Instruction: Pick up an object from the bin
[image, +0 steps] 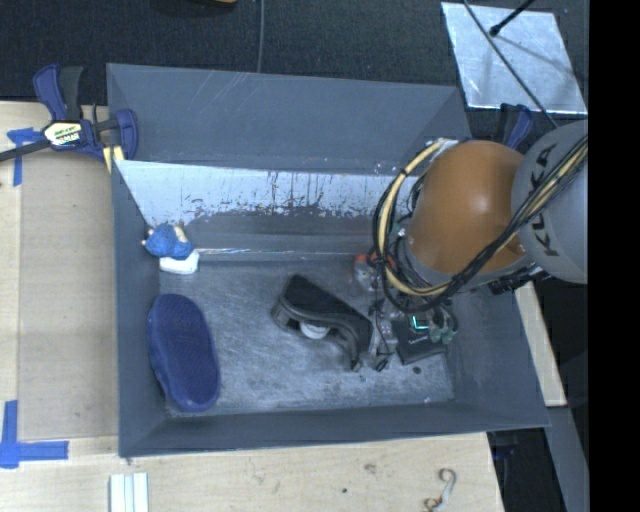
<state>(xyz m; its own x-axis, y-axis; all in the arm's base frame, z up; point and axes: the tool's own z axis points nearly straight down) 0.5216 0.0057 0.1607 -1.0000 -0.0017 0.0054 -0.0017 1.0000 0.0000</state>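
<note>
The grey bin (300, 420) is entered from 3 o'clock by the arm (470, 215). A blue oval pad (183, 350) is seen at 8 o'clock. A black curved object (320, 305) is seen at centre, with the gripper (380, 345) lowered just beside its 4 o'clock end. Whether the gripper is apart or together cannot be told. Grasping is judged within reach, and closure followed by a lift is called for.

One cam overhead — tilted slightly, close on bin (300, 120), arm (560, 210) at right
</note>
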